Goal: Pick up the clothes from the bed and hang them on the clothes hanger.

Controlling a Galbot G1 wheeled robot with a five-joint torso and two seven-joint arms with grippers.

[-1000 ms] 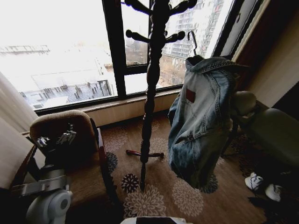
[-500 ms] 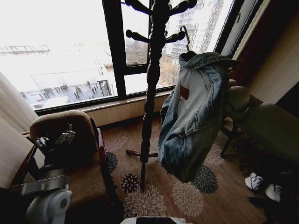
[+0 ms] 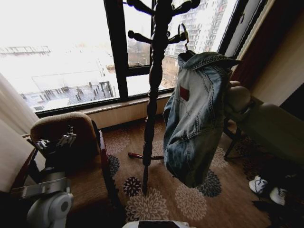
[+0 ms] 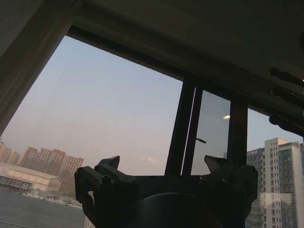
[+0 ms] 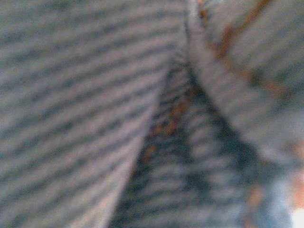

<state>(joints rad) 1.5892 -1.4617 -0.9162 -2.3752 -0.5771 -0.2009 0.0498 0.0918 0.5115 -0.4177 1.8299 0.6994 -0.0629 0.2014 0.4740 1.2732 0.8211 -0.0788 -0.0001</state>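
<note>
- The left gripper [image 3: 56, 141] rests low at the near left, above a brown padded chair [image 3: 71, 130]; its two fingers stand spread wide with nothing between them, and in the left wrist view [image 4: 164, 167] they point up toward a window and sky.
- The right gripper is hidden behind the jacket, so how far it is open cannot be told; the right wrist view is pressed close to blurred blue denim weave with orange-brown stitching [image 5: 166, 118].
- One light-blue washed denim jacket [image 3: 197, 118] hangs in the air on the right, back outward, with a small reddish-brown patch [image 3: 184, 93] below the collar.
- One thin clothes hanger hook [image 3: 183, 32] rises from the collar, right at the tip of a peg of the coat stand; whether it touches cannot be told.
- One dark turned-wood coat stand [image 3: 153, 85] stands mid-scene before the window, with several rounded pegs and splayed feet on a floral carpet [image 3: 156, 199].
- A pair of white shoes [image 3: 266, 189] lies at the near right.
</note>
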